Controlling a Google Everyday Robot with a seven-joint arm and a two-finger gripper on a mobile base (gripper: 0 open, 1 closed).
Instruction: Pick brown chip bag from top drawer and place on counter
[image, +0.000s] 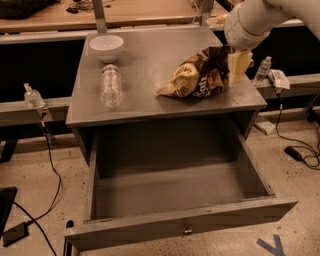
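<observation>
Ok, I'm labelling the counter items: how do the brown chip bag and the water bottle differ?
The brown chip bag is crinkled, opaque brown-and-yellow foil; the water bottle is clear plastic. The bag lies crosswise near the counter's right edge, the bottle lengthwise nearer its left. The gripper is at the bag's right end; nothing touches the bottle. Both lie flat on the counter, not in the top drawer.

Single view. My one camera looked down from in front of the open top drawer (150, 227), at middling range, facing across it to the counter (160, 55) behind. The gripper (236, 66) stood at upper right, over the counter's right side.
</observation>
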